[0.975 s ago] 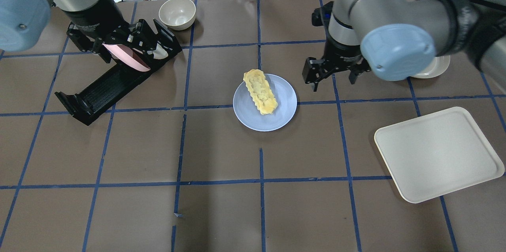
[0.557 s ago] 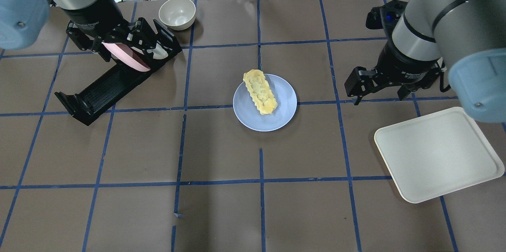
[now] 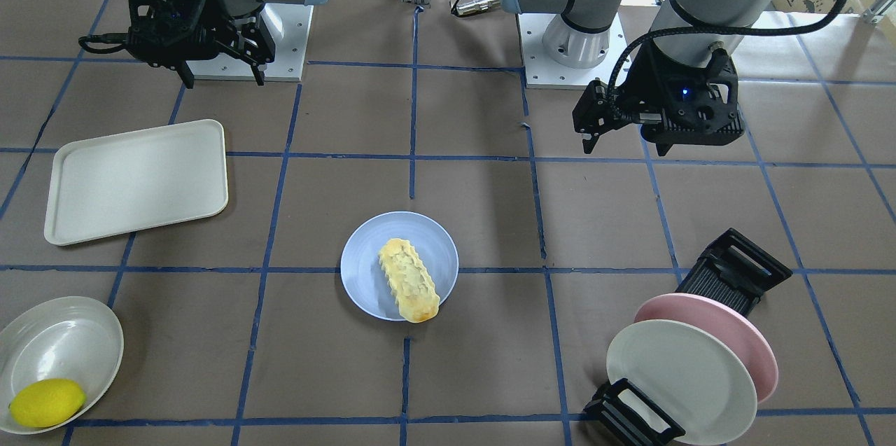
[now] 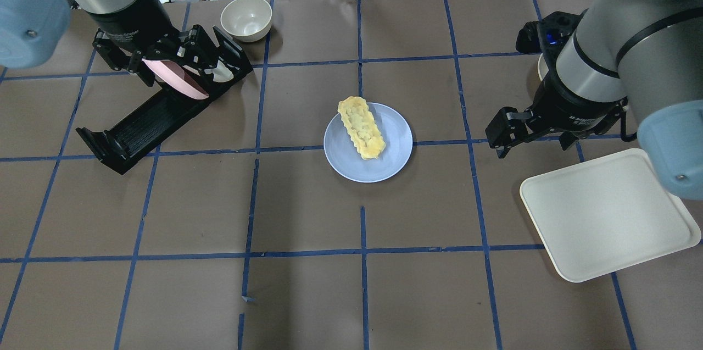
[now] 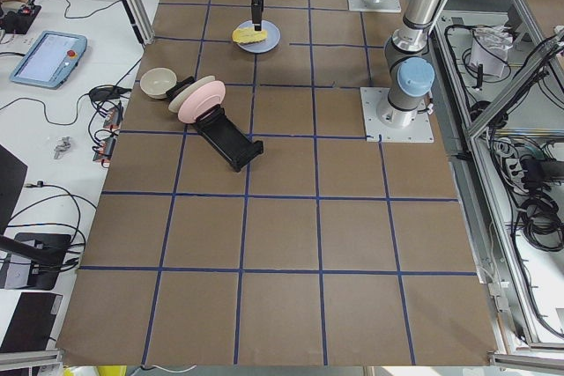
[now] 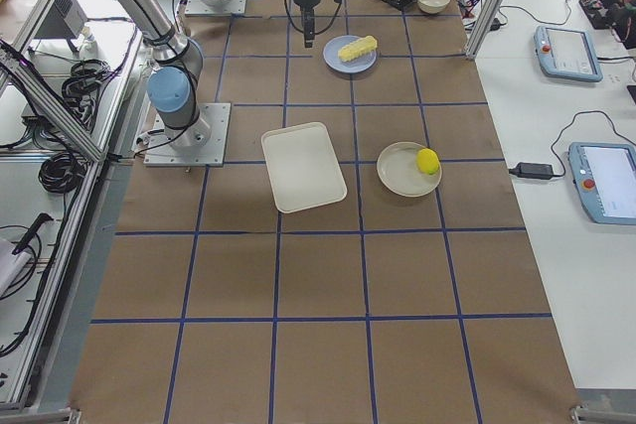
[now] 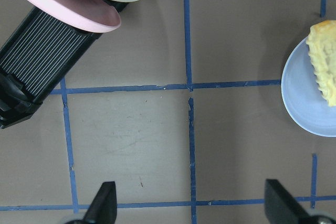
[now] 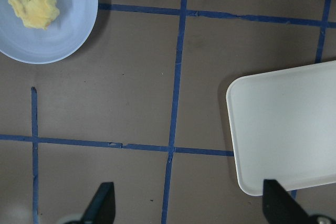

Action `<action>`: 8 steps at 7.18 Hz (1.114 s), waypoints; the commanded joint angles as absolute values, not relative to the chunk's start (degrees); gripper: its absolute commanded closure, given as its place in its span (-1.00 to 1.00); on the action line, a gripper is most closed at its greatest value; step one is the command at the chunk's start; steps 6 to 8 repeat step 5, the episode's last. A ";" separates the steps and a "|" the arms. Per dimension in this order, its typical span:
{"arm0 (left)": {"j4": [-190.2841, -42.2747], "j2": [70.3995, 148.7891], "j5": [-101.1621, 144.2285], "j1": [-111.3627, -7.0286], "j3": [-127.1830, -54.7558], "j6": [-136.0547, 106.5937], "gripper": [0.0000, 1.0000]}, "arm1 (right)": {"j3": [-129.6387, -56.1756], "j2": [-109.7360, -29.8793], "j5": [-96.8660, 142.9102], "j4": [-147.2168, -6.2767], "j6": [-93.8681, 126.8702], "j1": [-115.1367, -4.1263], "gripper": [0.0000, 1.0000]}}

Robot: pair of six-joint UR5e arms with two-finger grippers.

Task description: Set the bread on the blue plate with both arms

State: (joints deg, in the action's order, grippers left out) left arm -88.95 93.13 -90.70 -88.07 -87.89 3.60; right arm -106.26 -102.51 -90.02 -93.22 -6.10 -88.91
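The left jaws and the right jaws hang spread wide and empty, well apart from the bread [image 4: 361,128]. It lies across the blue plate [image 4: 396,148] mid-desk, its browner end overhanging the rim toward the operators' edge. Placement looks done; nothing seems left. The front-facing view shows a lemon [image 3: 47,402] nearer that edge; overhead, the right arm [image 4: 604,64] hides it.

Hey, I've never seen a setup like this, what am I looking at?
Two robot arms at a brown table. Views: one from above behind the robot, one facing it, two from the table's ends, one from each wrist. The left arm and right arm both have open, empty jaws. A bread roll lies on the blue plate mid-table. Around it: a white tray, a lemon in a dish, a bowl, and a rack holding a pink plate and a white plate.
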 commanded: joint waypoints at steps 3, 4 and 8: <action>-88.95 93.25 -90.62 -88.07 -87.89 3.43 -1.00 | -106.35 -102.57 -89.74 -93.25 -6.15 -88.86 -0.99; -88.95 93.25 -90.62 -88.07 -87.80 3.43 -1.00 | -106.52 -102.57 -89.74 -93.34 -6.15 -88.77 -0.99; -88.95 93.25 -90.62 -88.07 -87.80 3.34 -1.00 | -106.70 -102.57 -89.82 -93.25 -6.15 -88.77 -0.99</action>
